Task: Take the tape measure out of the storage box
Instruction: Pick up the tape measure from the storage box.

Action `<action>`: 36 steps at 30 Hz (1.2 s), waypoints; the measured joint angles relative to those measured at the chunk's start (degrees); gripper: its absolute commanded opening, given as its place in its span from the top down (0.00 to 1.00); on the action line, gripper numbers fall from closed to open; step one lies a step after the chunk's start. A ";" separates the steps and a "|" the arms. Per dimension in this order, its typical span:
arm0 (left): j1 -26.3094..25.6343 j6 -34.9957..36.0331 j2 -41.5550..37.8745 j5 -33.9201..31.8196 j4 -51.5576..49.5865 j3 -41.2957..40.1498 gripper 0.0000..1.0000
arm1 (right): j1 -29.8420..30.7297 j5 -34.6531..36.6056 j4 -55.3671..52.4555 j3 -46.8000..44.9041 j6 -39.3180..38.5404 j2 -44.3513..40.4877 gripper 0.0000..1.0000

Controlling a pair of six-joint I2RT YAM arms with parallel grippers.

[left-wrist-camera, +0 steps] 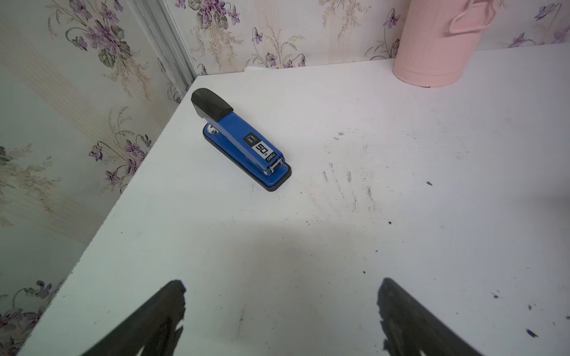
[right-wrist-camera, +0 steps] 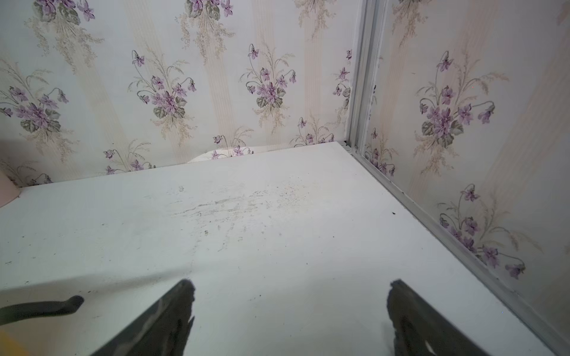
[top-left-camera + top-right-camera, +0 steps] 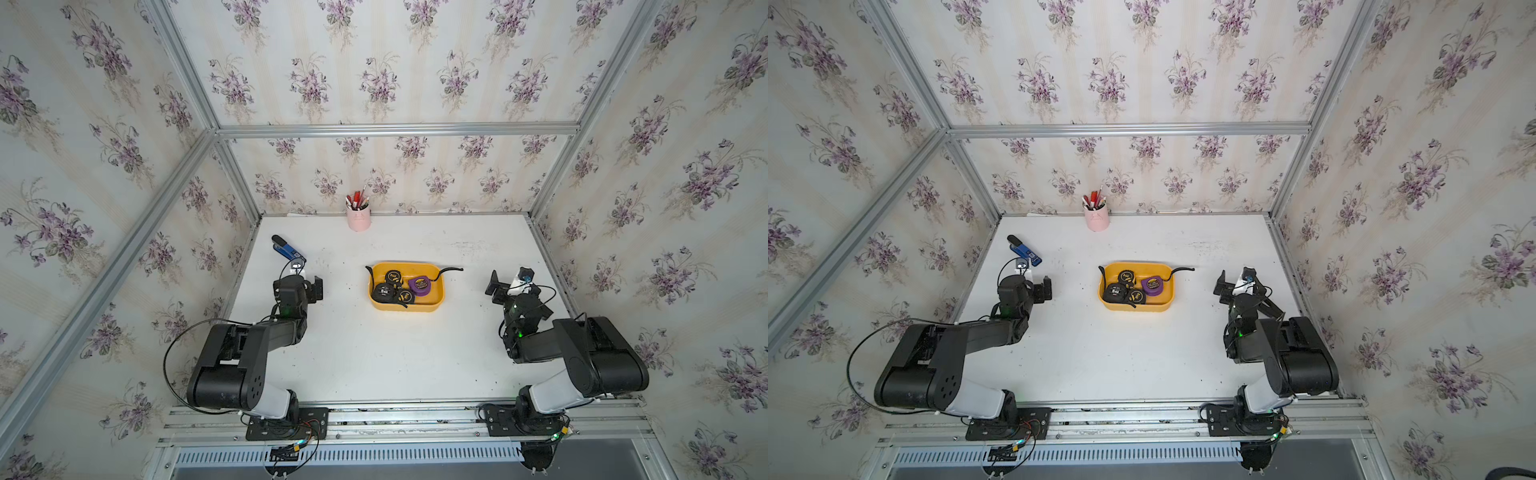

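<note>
the shallow yellow plastic storage box (image 3: pixel 405 306) sits in the middle of the white worktop (image 3: pixel 374 353), between the two arms and well apart from each, so either could reach it. inside lie four tape measures. three round black-and-yellow tape measures (image 3: pixel 383 292) crowd the side nearer the left arm. a purple tape measure (image 3: pixel 419 286) lies nearer the right arm, with bare tray floor beyond it. thin black wrist straps (image 3: pixel 451 270) trail over the rim, one out onto the worktop. nothing has left the box, so the task looks unstarted.

the left tool (image 1: pixel 282 294) hangs over bare worktop, its jaws spread wide with nothing between them. it faces a blue metal stapler with a black handle (image 1: pixel 243 141) and a pink cylindrical pen cup (image 1: pixel 438 46), not the box. the right tool (image 2: pixel 290 296) is likewise wide apart and empty, near that trailing strap end.

i judge both arms are parked clear with jaws ready. the purple one, with room beside it, seems the easier pick for the right arm.
</note>
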 measured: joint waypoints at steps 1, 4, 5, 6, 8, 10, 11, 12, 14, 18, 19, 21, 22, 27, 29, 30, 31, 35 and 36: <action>0.00 0.00 0.00 0.00 0.00 0.00 0.00 | 0.00 0.00 0.00 0.00 0.00 0.00 0.00; 0.00 0.00 0.00 0.00 0.00 0.00 0.00 | 0.00 0.00 0.00 -0.02 0.00 0.00 0.00; 0.00 0.00 0.00 0.00 0.00 0.00 0.00 | 0.00 0.00 0.00 -0.02 0.00 0.00 0.00; 0.00 0.00 0.00 0.00 0.00 0.00 0.00 | 0.00 0.00 0.00 -0.02 0.00 0.00 0.00; 0.00 0.00 0.00 0.00 0.00 0.00 0.00 | 0.00 0.00 0.00 -0.02 0.00 0.00 0.00; 0.00 0.00 0.00 0.00 0.00 0.00 0.00 | 0.00 0.00 0.00 -0.02 0.00 0.00 0.00; 0.00 0.00 0.00 0.00 0.00 0.00 0.00 | 0.00 0.00 0.00 -0.02 0.00 0.00 0.00; 0.00 0.00 0.00 0.00 0.00 0.00 0.00 | 0.00 0.00 0.00 -0.02 0.00 0.00 0.00; 0.00 0.00 0.00 0.00 0.00 0.00 0.00 | 0.00 0.00 0.00 -0.02 0.00 0.00 0.00; 0.00 0.00 0.02 0.00 0.00 0.00 0.00 | 0.00 0.00 0.00 -0.02 0.00 0.00 0.00; 0.00 0.00 0.02 0.00 0.00 0.00 0.00 | 0.00 0.00 0.00 -0.02 0.00 0.00 0.00; 0.00 0.00 0.02 0.00 0.00 0.00 0.00 | 0.00 0.00 0.00 -0.02 0.00 0.00 0.00; 0.00 0.00 0.02 0.00 0.00 0.00 0.00 | 0.00 0.00 0.00 -0.02 0.00 0.00 0.00; 0.00 0.00 0.00 0.00 0.00 -0.02 0.00 | 0.00 0.00 0.00 -0.02 0.00 0.00 0.00; -0.02 0.00 -0.09 0.00 0.02 -0.09 0.00 | 0.00 0.00 -0.07 -0.02 0.00 -0.20 0.00; -0.02 0.00 -0.13 0.00 0.02 -0.11 0.00 | 0.00 0.07 -0.66 -0.02 0.04 -0.85 0.00; -0.07 0.00 -0.37 -0.02 -0.26 -0.07 0.00 | -0.07 0.11 -1.70 0.07 0.11 -2.01 0.00; -0.26 0.00 -3.63 -0.13 -5.29 2.78 0.00 | -0.24 0.87 -8.37 3.10 0.52 -7.96 0.00; -0.61 0.02 -4.74 -0.50 -7.15 4.04 0.00 | -0.22 1.36 -11.10 4.87 1.14 -9.25 0.00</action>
